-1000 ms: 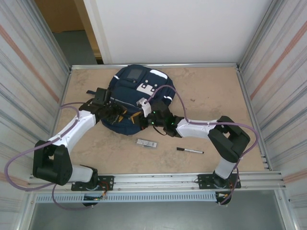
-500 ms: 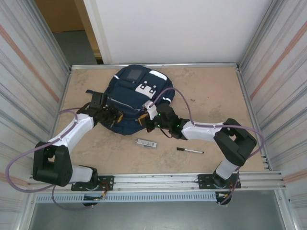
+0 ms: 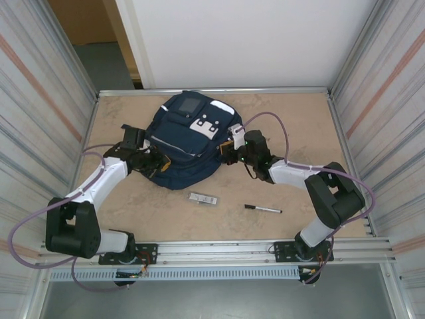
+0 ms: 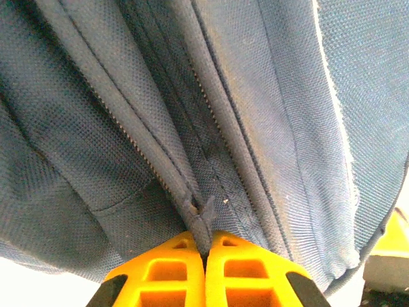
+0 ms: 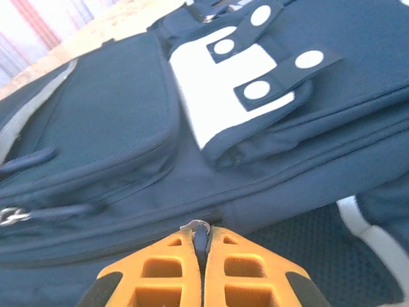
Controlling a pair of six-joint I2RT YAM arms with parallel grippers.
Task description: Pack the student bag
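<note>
Navy student bag [image 3: 189, 143], left pincer [image 4: 204, 242] newly clamped on seam [image 4: 198, 211]; right pincer [image 5: 203, 242] moved rightward, gripping zip pull [image 5: 197, 228]

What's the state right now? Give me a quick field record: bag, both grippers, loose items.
bag: student bag lying on the table, far centre
left: left gripper shut, pinching a fold of bag fabric beside a zip
right: right gripper shut on what looks like a zip pull on the bag
loose items: pen and small grey rectangular item on the table in front of the bag, not packed
</note>
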